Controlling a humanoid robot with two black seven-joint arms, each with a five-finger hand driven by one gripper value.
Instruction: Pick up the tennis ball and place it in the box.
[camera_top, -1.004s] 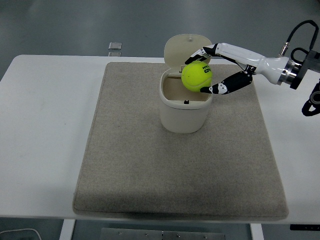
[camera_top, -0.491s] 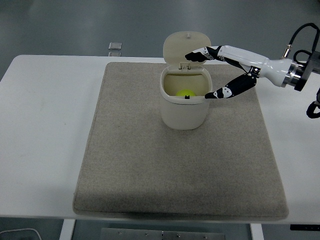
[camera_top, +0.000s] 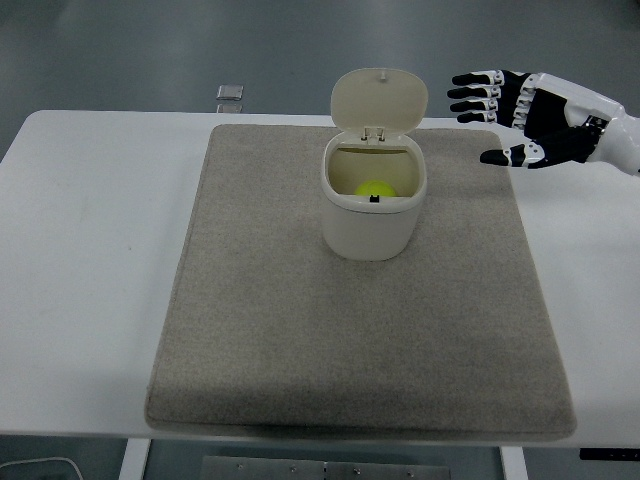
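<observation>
the tennis ball (camera_top: 373, 187) is seen lying inside the box (camera_top: 372, 205) at mat centre. the right hand (camera_top: 512, 112), fingers spread and empty, is held at two o'clock of it. placement is judged done; only retreat is called for.

Yellow-green ball (camera_top: 373, 187) seen inside cream box (camera_top: 372, 222). Grey-beige mat (camera_top: 300, 330) laid on white table (camera_top: 90, 250). Right hand (camera_top: 515, 118) black with white joints. Small grey object (camera_top: 230, 93) at far edge.
</observation>
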